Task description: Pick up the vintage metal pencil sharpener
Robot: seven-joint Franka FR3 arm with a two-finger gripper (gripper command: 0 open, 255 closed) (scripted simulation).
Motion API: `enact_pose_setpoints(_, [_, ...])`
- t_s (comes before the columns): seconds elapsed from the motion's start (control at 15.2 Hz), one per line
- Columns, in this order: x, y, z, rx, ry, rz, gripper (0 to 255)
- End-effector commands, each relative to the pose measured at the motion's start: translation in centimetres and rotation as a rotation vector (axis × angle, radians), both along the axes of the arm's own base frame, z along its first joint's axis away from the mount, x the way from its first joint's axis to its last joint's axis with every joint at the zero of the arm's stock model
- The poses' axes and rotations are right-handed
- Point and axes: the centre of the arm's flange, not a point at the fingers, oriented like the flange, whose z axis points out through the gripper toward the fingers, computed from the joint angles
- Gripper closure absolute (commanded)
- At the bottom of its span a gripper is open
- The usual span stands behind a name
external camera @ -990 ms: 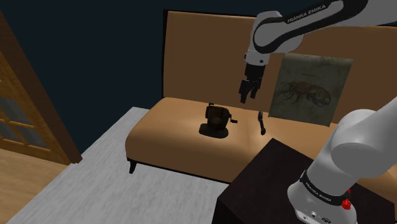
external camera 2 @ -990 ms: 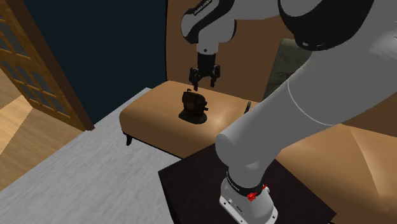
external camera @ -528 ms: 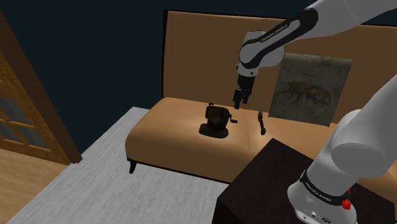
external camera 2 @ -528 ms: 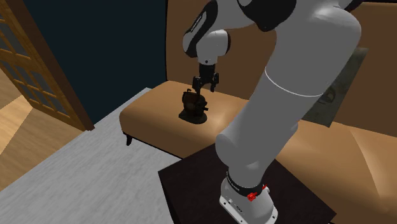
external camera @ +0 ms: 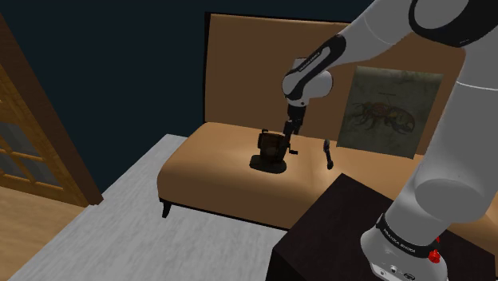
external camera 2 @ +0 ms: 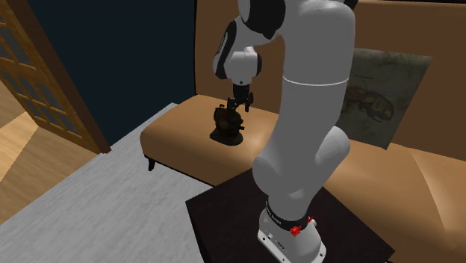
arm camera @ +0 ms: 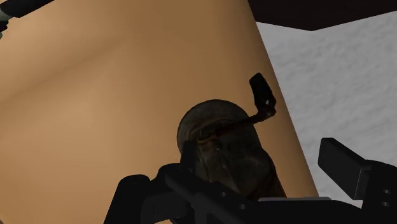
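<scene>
Gripper (external camera: 289, 132) is low over the tan sofa seat (external camera: 209, 156), wrist pointing down, right at the top of the pencil sharpener (external camera: 270, 152). In the second exterior view my gripper (external camera 2: 238, 105) sits just above the sharpener's upper edge.

Wrist view: my fingers (arm camera: 344, 167) stand wide apart, nothing clasped. The dark, rounded body of the pencil sharpener (arm camera: 219, 141) lies between them, close up under the hand. Its crank (arm camera: 261, 99) sticks out on the side towards the grey floor (arm camera: 343, 89). I cannot tell whether either finger touches the body.

The sharpener stands upright on its dark base, about mid-seat, near the front edge in the second exterior view (external camera 2: 227, 125).

A small dark object (external camera: 327, 153) lies on the seat near the sharpener, on the shoulder view's right, apart from it. A cushion (external camera: 389, 108) with an insect print leans on the backrest (external camera: 239, 72) beyond it. My dark stand (external camera: 335, 231) is at lower right.
</scene>
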Motion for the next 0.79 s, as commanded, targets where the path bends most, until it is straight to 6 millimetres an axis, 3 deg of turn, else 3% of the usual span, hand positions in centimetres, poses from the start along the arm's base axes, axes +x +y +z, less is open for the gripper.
enact_pose_setpoints(0.0, [1.2, -1.3, -2.4, -0.005, -0.001, 0.018, 0])
enact_pose_setpoints(0.59, [1.2, -1.3, -6.4, -0.005, -0.001, 0.018, 0])
enact_pose_setpoints(0.66, [1.3, -1.3, -6.3, -0.005, -0.001, 0.019, 255])
enact_pose_setpoints(0.73, [1.3, -1.3, -6.3, -0.005, -0.001, 0.019, 255])
